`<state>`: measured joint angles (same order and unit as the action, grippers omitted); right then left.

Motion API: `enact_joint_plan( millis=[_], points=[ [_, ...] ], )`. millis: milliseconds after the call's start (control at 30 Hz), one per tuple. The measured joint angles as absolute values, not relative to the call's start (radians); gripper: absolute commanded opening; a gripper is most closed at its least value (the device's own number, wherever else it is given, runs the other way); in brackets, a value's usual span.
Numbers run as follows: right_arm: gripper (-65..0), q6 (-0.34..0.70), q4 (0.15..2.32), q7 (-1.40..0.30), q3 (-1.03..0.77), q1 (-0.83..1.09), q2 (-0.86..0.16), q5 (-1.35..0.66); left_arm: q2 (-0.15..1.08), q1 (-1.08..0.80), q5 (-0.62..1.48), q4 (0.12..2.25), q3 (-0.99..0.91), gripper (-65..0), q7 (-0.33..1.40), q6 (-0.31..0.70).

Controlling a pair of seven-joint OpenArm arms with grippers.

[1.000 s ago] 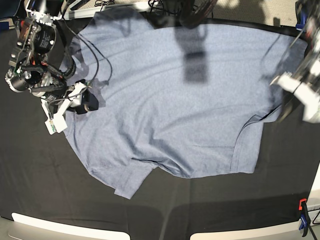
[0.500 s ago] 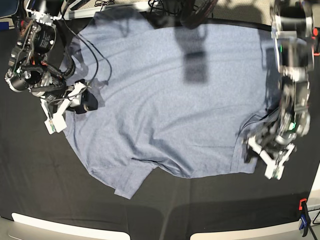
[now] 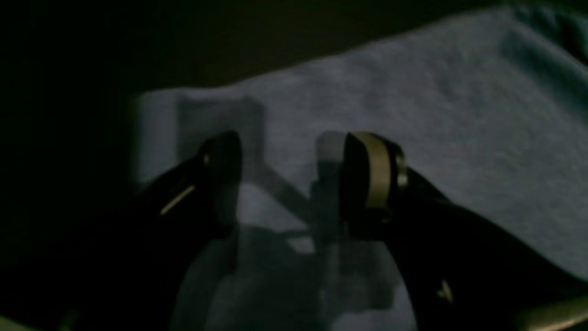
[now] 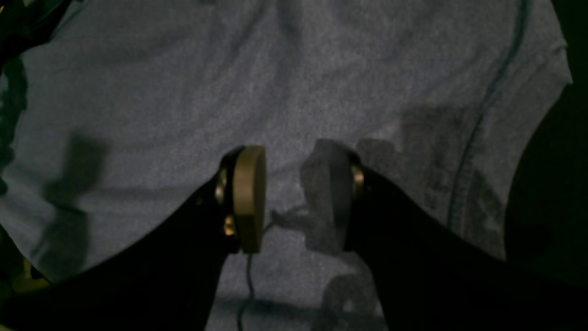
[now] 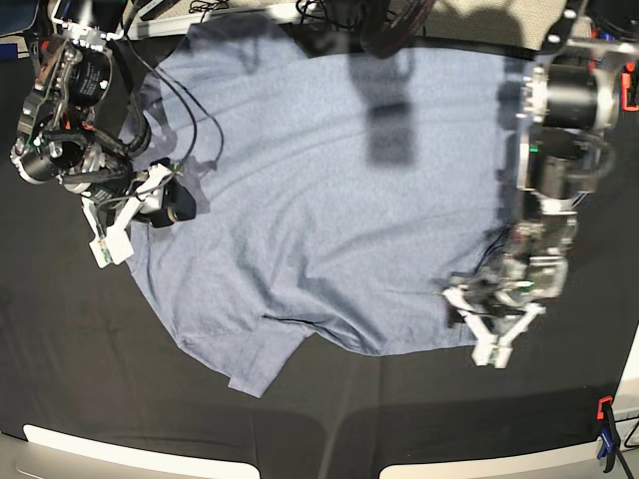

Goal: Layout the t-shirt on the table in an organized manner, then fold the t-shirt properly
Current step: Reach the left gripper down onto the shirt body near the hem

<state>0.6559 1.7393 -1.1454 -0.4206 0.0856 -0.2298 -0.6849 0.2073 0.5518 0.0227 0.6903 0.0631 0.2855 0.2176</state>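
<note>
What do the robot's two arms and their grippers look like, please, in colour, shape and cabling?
Both arms are black and silver-grey, built of round joint housings, with loose black cables looping off them. The left gripper and right gripper have white bracket parts in the base view. Up close, the fingers are black and curved, tipped with flat tan pads.

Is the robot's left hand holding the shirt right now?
No, the left gripper has its jaws apart over the t-shirt, with nothing between them.
</note>
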Motion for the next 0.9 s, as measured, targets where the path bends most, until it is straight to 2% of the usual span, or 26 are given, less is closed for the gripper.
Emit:
enact_joint_plan(
  millis=[100,167,233,400,467,533,767,900],
  points=[
    [-42.3,0.656,1.739,-1.146,-0.421,0.086,-0.23,-0.684,0.183,0.552,-0.001,0.688,0.064,-34.2,0.266,0.138],
    [-42.3,0.656,1.739,-1.145,-0.421,0.086,-0.23,-0.684,0.184,0.553,-0.002,0.687,0.064,-38.0,0.261,0.119],
    [-42.3,0.656,1.739,-1.146,-0.421,0.086,-0.23,-0.685,0.184,0.553,-0.005,0.681,0.064,-41.2,0.261,0.056],
    [-42.3,0.656,1.739,-1.146,-0.421,0.086,-0.23,-0.686,0.197,0.555,-0.004,0.636,0.064,-44.0,0.238,0.052],
    [-42.3,0.656,1.739,-1.145,-0.421,0.086,-0.23,-0.692,0.196,0.558,-0.001,0.62,0.064,-52.1,0.235,0.052],
    [-42.3,0.656,1.739,-1.146,-0.421,0.086,-0.23,-0.692,0.194,0.557,0.0,0.619,0.064,-65.0,0.235,0.052],
    [-42.3,0.656,1.739,-1.134,-0.421,0.086,-0.23,-0.692,0.202,0.566,-0.001,0.622,0.064,-65.0,0.249,0.052],
    [-42.3,0.656,1.739,-1.132,-0.421,0.086,-0.23,-0.691,0.265,0.566,0.002,0.664,0.065,-65.0,0.251,-0.043]
  ],
)
